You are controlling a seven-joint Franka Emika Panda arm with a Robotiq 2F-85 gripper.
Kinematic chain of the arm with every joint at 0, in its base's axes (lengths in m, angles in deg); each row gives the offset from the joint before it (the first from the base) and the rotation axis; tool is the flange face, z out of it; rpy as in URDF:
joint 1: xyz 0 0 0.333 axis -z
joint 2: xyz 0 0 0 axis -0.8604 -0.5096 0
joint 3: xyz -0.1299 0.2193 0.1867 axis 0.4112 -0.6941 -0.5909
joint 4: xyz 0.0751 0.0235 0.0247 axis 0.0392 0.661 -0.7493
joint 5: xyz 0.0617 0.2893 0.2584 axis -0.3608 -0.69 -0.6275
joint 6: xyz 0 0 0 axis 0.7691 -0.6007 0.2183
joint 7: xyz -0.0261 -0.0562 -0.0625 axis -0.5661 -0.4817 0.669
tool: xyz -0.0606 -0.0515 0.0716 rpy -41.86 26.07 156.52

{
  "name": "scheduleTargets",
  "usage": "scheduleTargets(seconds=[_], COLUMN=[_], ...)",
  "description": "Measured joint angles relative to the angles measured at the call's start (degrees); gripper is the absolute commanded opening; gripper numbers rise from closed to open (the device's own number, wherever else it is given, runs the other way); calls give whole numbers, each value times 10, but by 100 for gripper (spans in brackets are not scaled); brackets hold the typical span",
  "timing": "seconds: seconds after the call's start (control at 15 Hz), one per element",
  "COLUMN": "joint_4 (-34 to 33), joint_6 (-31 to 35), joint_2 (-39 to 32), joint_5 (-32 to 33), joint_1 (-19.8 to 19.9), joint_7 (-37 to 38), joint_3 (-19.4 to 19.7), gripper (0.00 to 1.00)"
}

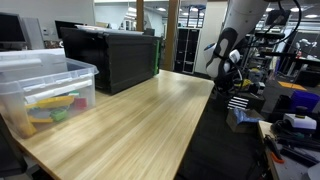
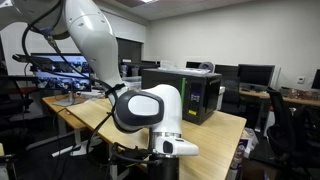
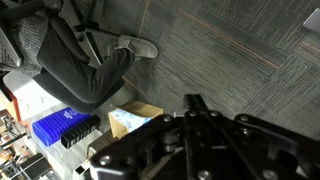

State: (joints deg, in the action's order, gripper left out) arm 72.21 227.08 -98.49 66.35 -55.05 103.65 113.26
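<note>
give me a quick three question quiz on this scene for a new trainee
1. True or false: the gripper is holding a block.
2. What does the clear bin stand on? A the wooden table; B a chair; C a shelf.
3. Fill in: in the wrist view, the floor below the gripper is covered in grey ____.

Key: 1 false, it is shut with nothing between its fingers; 2 A; 3 carpet.
</note>
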Motion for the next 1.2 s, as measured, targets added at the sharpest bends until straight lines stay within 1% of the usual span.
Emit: scheduleTargets(seconds=[0.53, 0.73, 1.2], joint_4=[-26, -36, -46], joint_6=[6, 5, -24], joint_2=[-47, -51, -51], joint_5=[-2, -2, 14], joint_1=[16, 19, 3], joint_7=[19, 24, 23], joint_3=[0, 1, 11], gripper=[2, 2, 2])
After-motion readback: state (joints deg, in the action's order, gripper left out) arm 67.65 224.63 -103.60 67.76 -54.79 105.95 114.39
